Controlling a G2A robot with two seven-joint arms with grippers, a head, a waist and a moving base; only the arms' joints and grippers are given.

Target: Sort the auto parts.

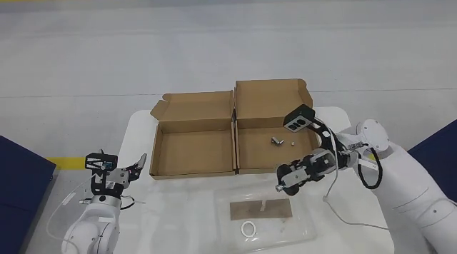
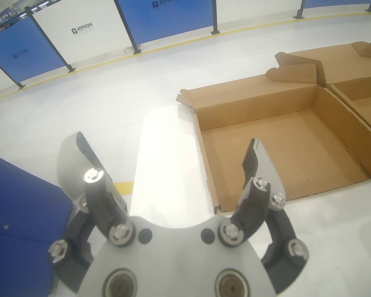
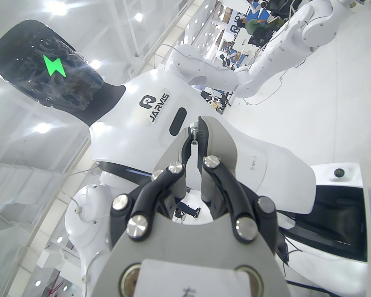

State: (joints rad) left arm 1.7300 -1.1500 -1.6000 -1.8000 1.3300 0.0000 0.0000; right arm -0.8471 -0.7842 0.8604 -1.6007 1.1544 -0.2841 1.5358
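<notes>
Okay, nearest you: clear bag [image 1: 300, 231] on the worktop [image 1: 139, 138]; a white ring [image 1: 248, 228] and a brown card [image 1: 262, 209] lie within its outline.
Your right claw [image 3: 195, 139]: pinched narrow on a small threaded metal part [image 3: 194, 129], held over the worktop between the bag and the right box [image 1: 257, 153].
Your left claw [image 2: 167, 142]: spread wide, gripping nothing, at the worktop's left edge beside the left box [image 1: 193, 153].
Left box: open, lid folded back.
Right box: touching the left box, two small parts [image 1: 275, 140] on its floor.
</notes>
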